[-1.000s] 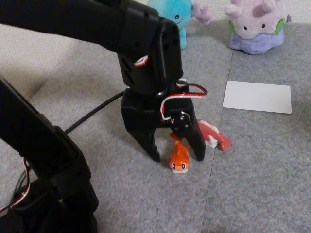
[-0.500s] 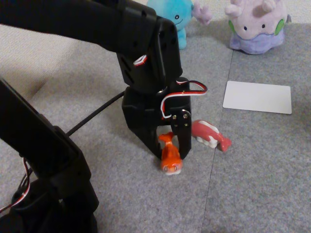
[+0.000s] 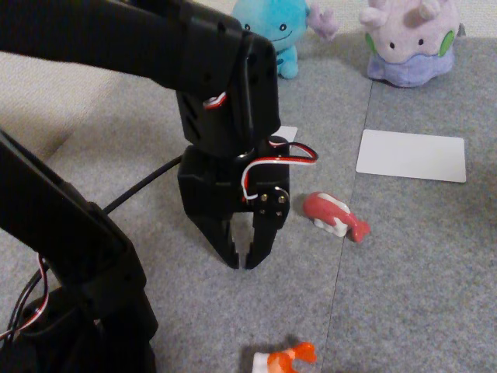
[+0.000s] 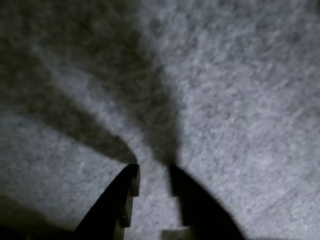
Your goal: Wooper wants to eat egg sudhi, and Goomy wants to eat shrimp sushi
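Note:
My black gripper (image 3: 241, 264) hangs just above the grey carpet in the fixed view, its fingertips together and nothing between them. The wrist view has the gripper (image 4: 152, 175) over bare carpet. The orange shrimp sushi (image 3: 283, 359) lies tipped over at the bottom edge, well in front of the gripper and apart from it. At the back stands blue Wooper (image 3: 272, 31), partly hidden by the arm. Lilac Goomy (image 3: 409, 39) sits at the back right. The egg sudhi is out of view.
A red-pink white-striped toy (image 3: 335, 215) lies just right of the gripper. A white card (image 3: 411, 155) lies in front of Goomy, and a corner of another white card (image 3: 286, 132) peeks out behind the arm. The arm's base (image 3: 70, 295) fills the lower left.
The shrimp sushi was between the fingers half a second ago; it has slipped out and landed near the bottom edge. The gripper has shut empty and shifted slightly left.

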`<move>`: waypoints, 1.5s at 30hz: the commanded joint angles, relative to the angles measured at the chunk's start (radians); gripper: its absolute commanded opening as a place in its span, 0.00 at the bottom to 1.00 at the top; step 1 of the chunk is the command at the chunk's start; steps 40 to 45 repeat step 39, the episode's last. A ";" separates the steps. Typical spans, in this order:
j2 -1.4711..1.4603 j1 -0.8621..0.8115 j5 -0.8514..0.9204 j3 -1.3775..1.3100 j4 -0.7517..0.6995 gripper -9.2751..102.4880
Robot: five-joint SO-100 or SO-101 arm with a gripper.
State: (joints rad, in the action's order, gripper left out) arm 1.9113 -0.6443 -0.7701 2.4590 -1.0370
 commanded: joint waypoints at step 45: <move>0.483 -0.598 0.588 -0.015 -0.529 0.30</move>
